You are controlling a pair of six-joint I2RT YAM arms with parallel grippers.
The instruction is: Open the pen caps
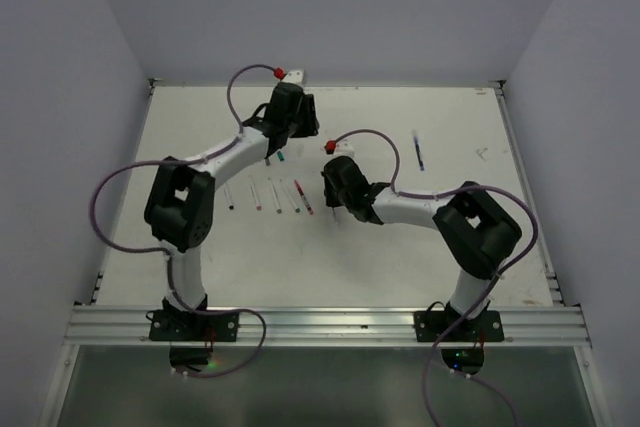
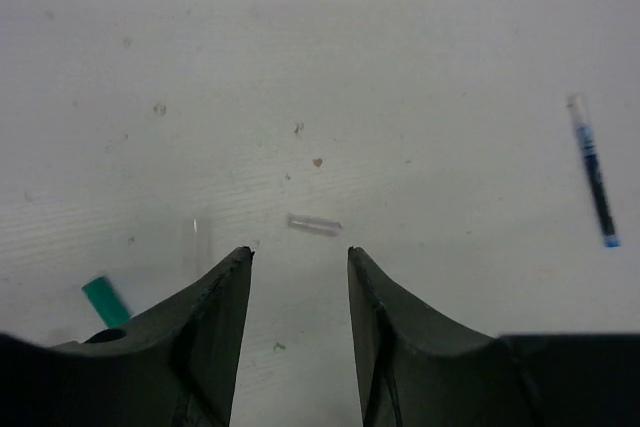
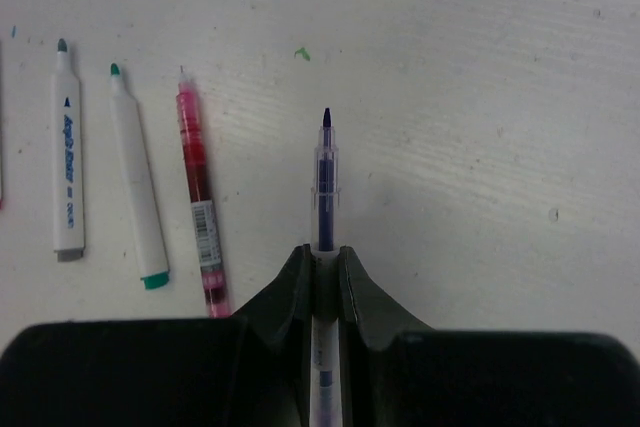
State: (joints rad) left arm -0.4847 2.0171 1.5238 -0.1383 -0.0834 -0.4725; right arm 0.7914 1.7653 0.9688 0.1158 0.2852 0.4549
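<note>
Right tool (image 3: 320,253) clamps a blue pen (image 3: 325,182), bared tip forward, probably to steady the barrel. Left tool (image 2: 300,252) stands parted and empty. A clear cap (image 2: 314,224) lies just ahead on the tabletop (image 2: 400,47), with a green cap (image 2: 105,300) off to one side. Near the blue pen, uncapped pens (image 3: 135,187) lie in a row, seemingly set aside as done.

White links (image 1: 225,152), black joints (image 1: 180,209), purple cables (image 1: 95,205), dark tapered jaws

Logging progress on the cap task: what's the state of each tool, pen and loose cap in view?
left tool: open, empty
right tool: shut on blue pen
blue pen: uncapped, tip exposed
red pen: uncapped, lying flat
lettered white marker: uncapped
plain white marker: uncapped
clear cap: off, lying loose
green cap: off, lying loose
</note>
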